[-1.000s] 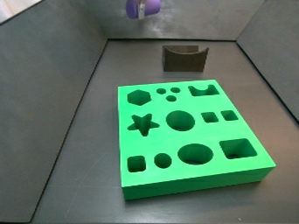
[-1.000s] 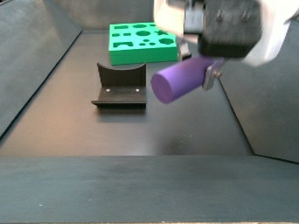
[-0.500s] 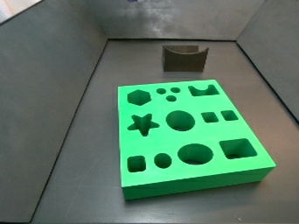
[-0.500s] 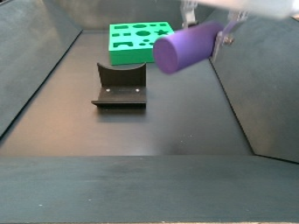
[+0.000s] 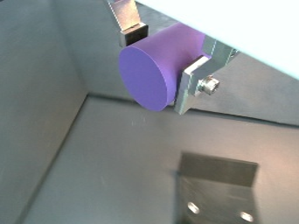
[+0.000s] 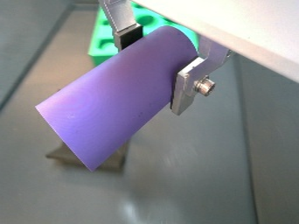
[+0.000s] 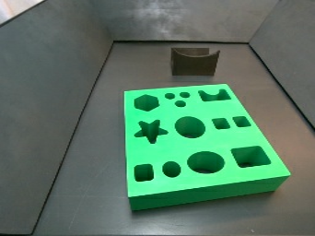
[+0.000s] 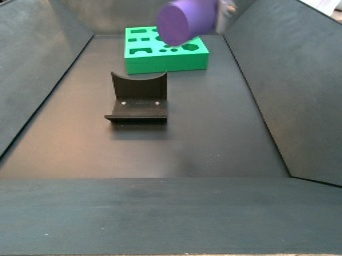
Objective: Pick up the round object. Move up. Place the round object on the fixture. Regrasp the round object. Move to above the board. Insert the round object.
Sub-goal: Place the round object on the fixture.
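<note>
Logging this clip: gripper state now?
Gripper: shut on the smooth purple cylinder peg, raised above the floor near the dark notched fixture.

— What do I have around the work area?
— On my feeds, a dark matte floor (image 7: 74, 175); a grey left wall (image 7: 50, 64) and right wall (image 7: 289, 51) slope up from it; a back wall (image 7: 160, 18) closes the far end.
— And the light?
— Soft and even on my screen; the side walls read darker than the floor; in a side view a dark grey ledge (image 8: 160, 215) runs across the near edge.
</note>
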